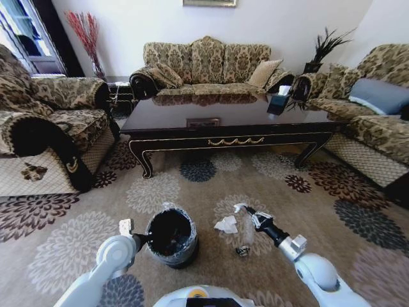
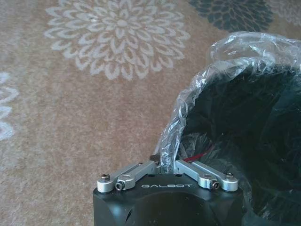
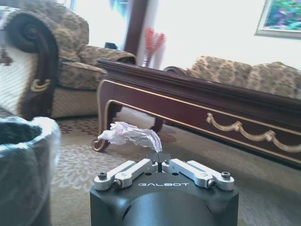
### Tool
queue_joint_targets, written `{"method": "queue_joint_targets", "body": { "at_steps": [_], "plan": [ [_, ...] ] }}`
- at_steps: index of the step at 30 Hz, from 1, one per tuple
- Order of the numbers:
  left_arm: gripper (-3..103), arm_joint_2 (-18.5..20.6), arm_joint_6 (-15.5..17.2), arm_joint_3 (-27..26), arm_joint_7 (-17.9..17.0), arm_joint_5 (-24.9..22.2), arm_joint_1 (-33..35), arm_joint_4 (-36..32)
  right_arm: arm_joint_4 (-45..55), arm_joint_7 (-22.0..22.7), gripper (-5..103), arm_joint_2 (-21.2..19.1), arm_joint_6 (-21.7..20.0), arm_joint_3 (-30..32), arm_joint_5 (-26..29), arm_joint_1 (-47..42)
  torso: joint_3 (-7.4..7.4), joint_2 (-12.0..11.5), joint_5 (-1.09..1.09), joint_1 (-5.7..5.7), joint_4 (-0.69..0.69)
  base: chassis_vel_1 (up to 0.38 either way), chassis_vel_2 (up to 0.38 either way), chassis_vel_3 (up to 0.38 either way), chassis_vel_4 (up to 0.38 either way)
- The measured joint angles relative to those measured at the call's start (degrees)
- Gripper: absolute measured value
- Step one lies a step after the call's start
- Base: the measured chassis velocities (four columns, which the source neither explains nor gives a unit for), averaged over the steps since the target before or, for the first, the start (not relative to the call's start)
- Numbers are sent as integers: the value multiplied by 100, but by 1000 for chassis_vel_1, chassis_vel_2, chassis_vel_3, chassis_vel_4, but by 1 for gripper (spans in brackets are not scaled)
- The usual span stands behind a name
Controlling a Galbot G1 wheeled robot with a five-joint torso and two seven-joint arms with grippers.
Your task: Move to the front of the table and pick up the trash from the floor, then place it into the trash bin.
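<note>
Patterned carpet (image 1: pixel 192 192) underfoot: left gripper (image 2: pixel 163 165), fingers pinched together on the liner at the trash bin (image 1: pixel 170 236) rim, steadies it. Right gripper (image 3: pixel 160 157), fingers closed on a piece of white paper, sits low before the paper wad (image 1: pixel 226 224), bottle (image 1: pixel 245 233) alongside. Judgement: keep shut on the held paper, carry it to the trash bin; table (image 1: pixel 230 125) beyond.

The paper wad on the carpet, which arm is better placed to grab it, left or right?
Probably the right. The right gripper hangs low beside the paper wad, with another piece of paper held in its shut fingertips in the right wrist view. The left gripper sits on the trash bin's left side, pinching the liner.
</note>
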Motion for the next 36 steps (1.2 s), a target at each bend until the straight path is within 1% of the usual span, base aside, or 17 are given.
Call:
{"method": "queue_joint_targets", "body": {
  "at_steps": [3, 5, 8, 11, 14, 15, 16, 19, 20, 21, 25, 27, 28, 30, 32, 34, 36],
  "plan": [
    [0, 89, 1, 321, -2, 8, -309, 103, 237, -9, 0, -255, -59, -47, 8, 3, 1, 0, 0, 0, 1, 0, 0, 0, 0],
    [0, 105, 1, 383, -2, -2, -385, 124, 282, -10, 0, -289, -73, -52, 17, 4, 1, 0, 0, 0, 1, 0, 0, 0, 0],
    [0, 160, 0, 760, -3, -136, -894, 253, 525, 10, 0, -432, -170, -134, 61, 54, 0, 0, 0, 0, 0, 0, 0, 0, 0],
    [0, 172, 0, 966, -15, -196, -1148, 307, 585, 39, 0, -517, -192, -193, 54, 96, 1, 0, 1, 0, -1, 0, 0, 0, 0],
    [0, 126, 1, 1455, -42, -307, -1651, 453, 664, 38, 0, -753, -224, -260, -30, 199, 1, 0, 1, 0, 0, 0, 0, 0, 0],
    [0, 100, 0, 1588, -51, -317, -1770, 506, 680, 37, 0, -812, -241, -269, -15, 225, 1, 0, 2, 0, -1, 0, 0, 0, 0],
    [0, 100, 0, 1588, -51, -317, -1770, 506, 680, 37, 0, -812, -241, -269, -15, 225, 1, 0, 2, 0, -1, 0, 0, 0, 0],
    [0, -56, 1, 2123, -89, -329, -2289, 748, 719, 37, 0, -978, -295, -262, 114, 302, 1, 0, 0, 0, 0, 0, 0, 0, 0],
    [0, -83, 0, 2248, -100, -333, -2411, 798, 723, 37, 0, -993, -303, -260, 139, 313, 1, 0, 1, 0, 0, 0, 0, 0, 0],
    [0, -83, 0, 2248, -100, -333, -2411, 798, 723, 37, 0, -993, -303, -260, 139, 313, 1, 0, 1, 0, 0, 0, 0, 0, 0],
    [0, -226, 1, 3013, -165, -521, -3227, 1097, 740, 36, 0, -955, -321, -205, 166, 254, 1, 0, 2, 0, 0, 0, 0, 0, 0],
    [0, -258, 0, 3117, -181, -570, -3343, 1138, 740, 36, 0, -940, -321, -201, 163, 245, 1, 0, 2, 0, -1, 0, 0, 0, 0],
    [0, -353, 1, 3373, -219, -683, -3633, 1225, 740, 32, 0, -912, -321, -196, 133, 233, 1, 0, 2, 0, -1, 0, 0, 0, 0],
    [0, -481, -1, 3677, -260, -768, -3935, 1340, 740, 17, 0, -879, -321, -176, 78, 205, 1, -1, 2, 0, -1, 0, 0, 0, 0],
    [0, -502, -1, 3726, -263, -779, -3976, 1362, 740, 14, 0, -872, -321, -170, 70, 194, 1, 0, 2, 0, -1, 0, 0, 0, 0],
    [0, -598, 0, 3953, -282, -801, -4143, 1470, 740, 0, 0, -825, -321, -113, 8, 97, 1, 0, 1, 0, -1, 0, 0, 0, 0],
    [0, -626, 0, 4003, -284, -804, -4162, 1491, 740, -7, 0, -805, -318, -97, -12, 60, 1, 0, 2, 0, -1, 0, 0, 0, 0]
  ]
}}
